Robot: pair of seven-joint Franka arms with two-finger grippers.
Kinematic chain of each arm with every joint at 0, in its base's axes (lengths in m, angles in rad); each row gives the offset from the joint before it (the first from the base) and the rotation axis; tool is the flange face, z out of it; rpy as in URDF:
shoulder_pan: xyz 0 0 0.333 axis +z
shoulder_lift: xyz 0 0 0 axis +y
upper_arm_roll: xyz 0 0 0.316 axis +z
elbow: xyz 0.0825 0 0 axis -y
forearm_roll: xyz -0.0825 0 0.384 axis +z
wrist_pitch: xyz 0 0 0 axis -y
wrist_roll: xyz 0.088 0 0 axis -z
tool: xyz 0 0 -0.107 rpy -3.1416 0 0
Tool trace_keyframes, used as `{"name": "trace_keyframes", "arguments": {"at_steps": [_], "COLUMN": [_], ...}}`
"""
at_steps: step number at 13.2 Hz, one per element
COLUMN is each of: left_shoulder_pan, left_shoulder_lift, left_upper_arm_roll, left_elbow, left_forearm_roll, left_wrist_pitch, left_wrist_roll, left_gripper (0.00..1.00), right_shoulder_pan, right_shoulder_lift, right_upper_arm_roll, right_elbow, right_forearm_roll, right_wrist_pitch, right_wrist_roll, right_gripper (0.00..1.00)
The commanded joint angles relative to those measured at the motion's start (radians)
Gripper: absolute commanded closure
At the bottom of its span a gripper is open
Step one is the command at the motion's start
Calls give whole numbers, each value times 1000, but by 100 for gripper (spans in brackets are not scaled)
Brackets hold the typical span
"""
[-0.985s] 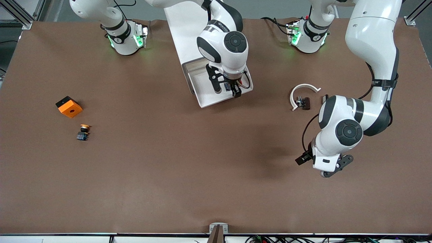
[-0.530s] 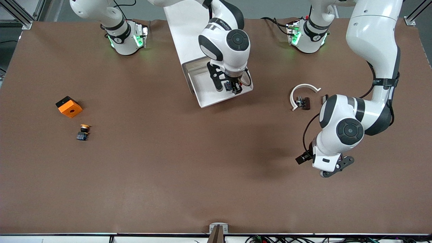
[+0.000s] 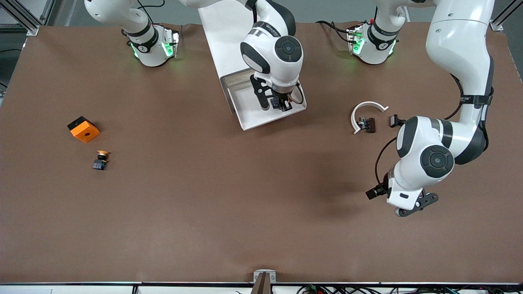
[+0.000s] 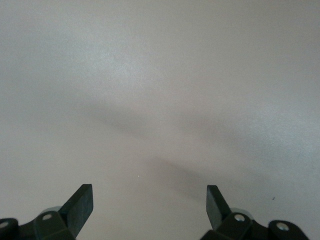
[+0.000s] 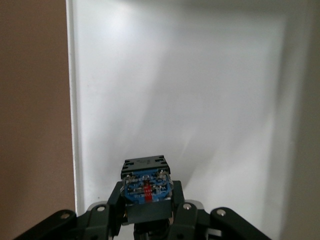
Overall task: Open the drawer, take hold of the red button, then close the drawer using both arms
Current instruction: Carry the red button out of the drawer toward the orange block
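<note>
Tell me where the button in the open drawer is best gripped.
By its black body, from above: the right gripper is shut on the button that way inside the drawer. The squarish body offers flat sides; the round cap probably would slip.

Brown matte table cover [image 3: 229, 212] fills nearly the whole front view, lit evenly from above, soft shadows only. Grey floor strip along the top edge. Aluminium frame struts at both top corners [image 3: 20, 14]. Small metal bracket [image 3: 264, 277] at the middle of the edge nearest the front camera, with a bundle of cables [image 3: 367, 289] along that same edge
</note>
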Motion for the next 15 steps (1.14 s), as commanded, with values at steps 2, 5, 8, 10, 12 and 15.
{"name": "trace_keyframes", "arguments": {"at_steps": [2,5,8,10,12,15], "left_shoulder_pan": [12,12,12,10,6,-9], "left_shoulder_lift": [-19,-19,-22,-22,-22,-21], "left_upper_arm_roll": [-9,-11,-11,-12,-23,-47], "left_elbow": [-15,-15,-21,-21,-21,-17], "left_forearm_roll": [6,3,-6,-52,-87,-97], "left_wrist_pitch": [4,2,-16,-65,-103,-119], "left_wrist_roll": [16,43,40,30,23,-104], "left_gripper": [0,0,0,0,0,0], "right_shoulder_pan": [2,-36,-116,-168,-215,-295], "right_shoulder_lift": [-3,-4,-15,-67,-73,-92], "right_upper_arm_roll": [-9,-10,-9,-15,-16,-18], "right_elbow": [41,136,217,221,221,208], "right_forearm_roll": [-2,0,1,0,-5,-8], "right_wrist_pitch": [-22,-138,-308,-336,-336,-331], "right_wrist_roll": [-7,-77,-339,-492,-611,-842], "right_gripper": [100,100,100,100,100,100]}}
